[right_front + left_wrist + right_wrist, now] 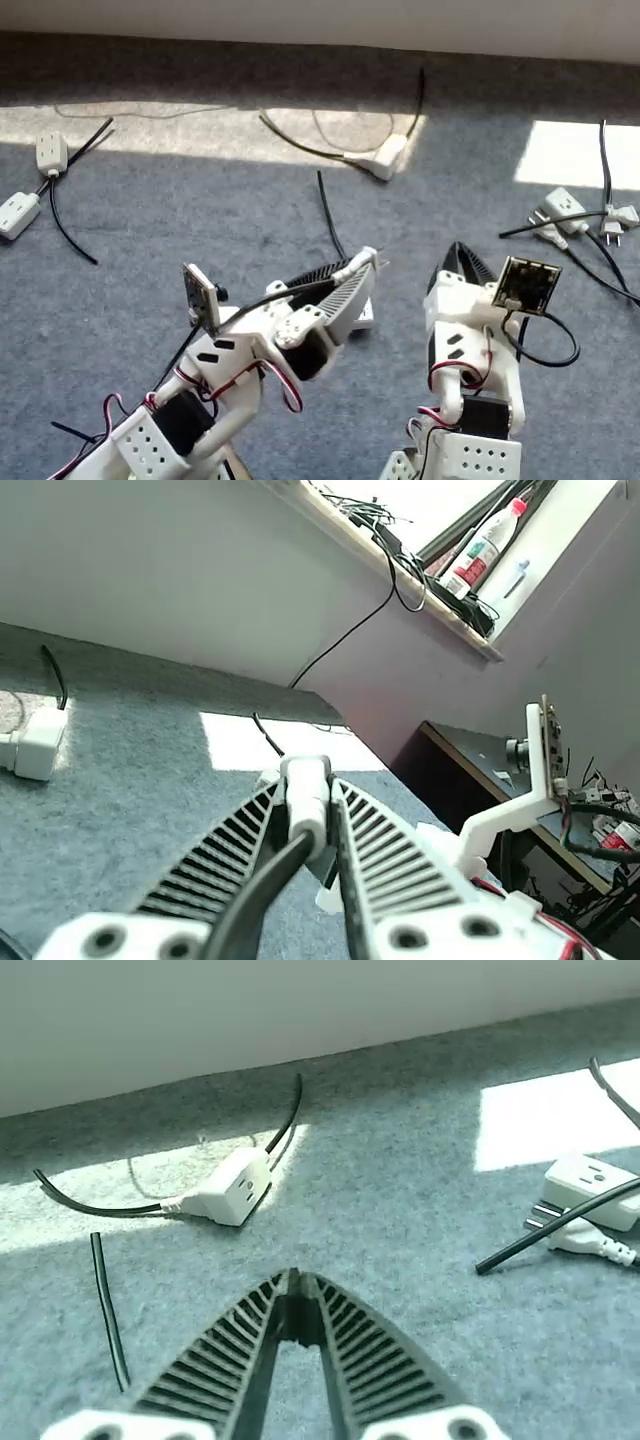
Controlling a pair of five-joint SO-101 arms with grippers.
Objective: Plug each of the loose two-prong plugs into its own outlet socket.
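Left claw (pixel 305 780) pinching a white plug (pixel 304 808) (black cord (pixel 258 892) trailing back), right claw (pixel 295 1285) pressed together above carpet (pixel 400 1220), white socket (pixel 236 1188) ahead, loose plug (pixel 588 1243) lying just beside a second socket (pixel 590 1175)

Pretty plain palette tbh: speckled blue-grey carpet (pixel 150 250), white outlet sockets (pixel 388 157) and plugs (pixel 622 213), black cords (pixel 329 215), white arms (pixel 460 310) with red-and-black wiring (pixel 290 395).

L tool (pixel 306 778) clamped on white plug (pixel 305 805) w/ black cord (pixel 262 895).
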